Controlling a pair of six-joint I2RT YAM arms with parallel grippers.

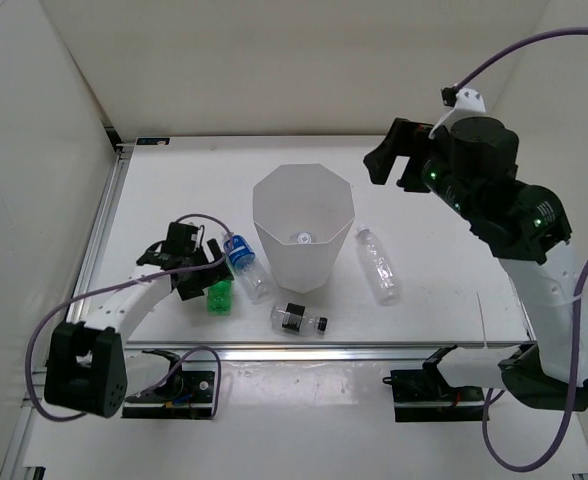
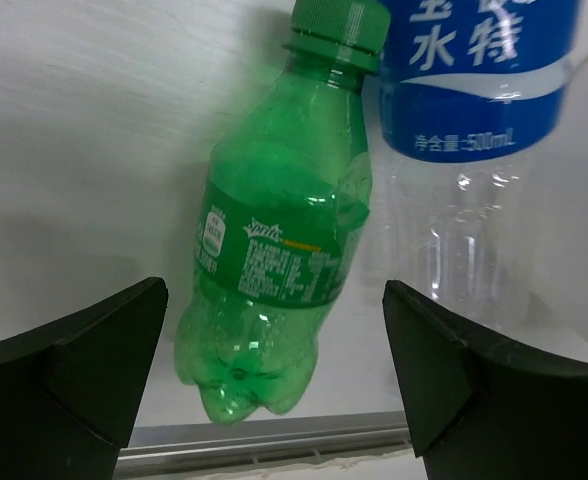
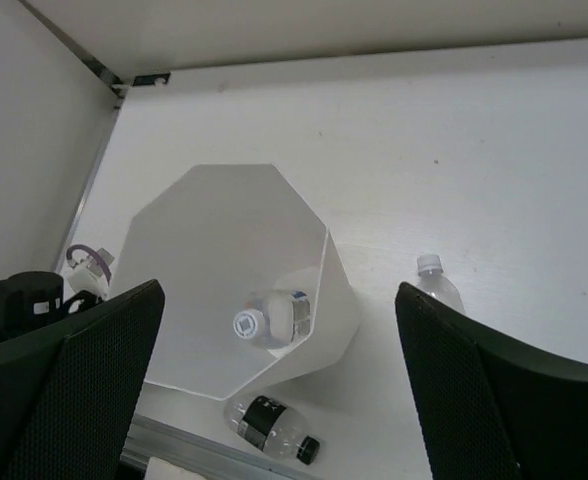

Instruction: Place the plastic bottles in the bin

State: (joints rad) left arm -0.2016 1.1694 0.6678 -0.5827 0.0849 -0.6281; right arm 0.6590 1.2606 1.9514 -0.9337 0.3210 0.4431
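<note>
The white bin stands mid-table with one clear bottle lying inside it. The green bottle lies left of the bin, next to the blue-labelled bottle. My left gripper is open just above them; in its wrist view the green bottle lies between the open fingers, with the blue-labelled bottle beside it. The black-labelled bottle lies in front of the bin, the plain clear bottle to its right. My right gripper is open and empty, high to the right of the bin.
A metal rail runs along the table's near edge, close to the green bottle's base. White walls enclose the left, back and right sides. The left arm's cable loops over the table's left part.
</note>
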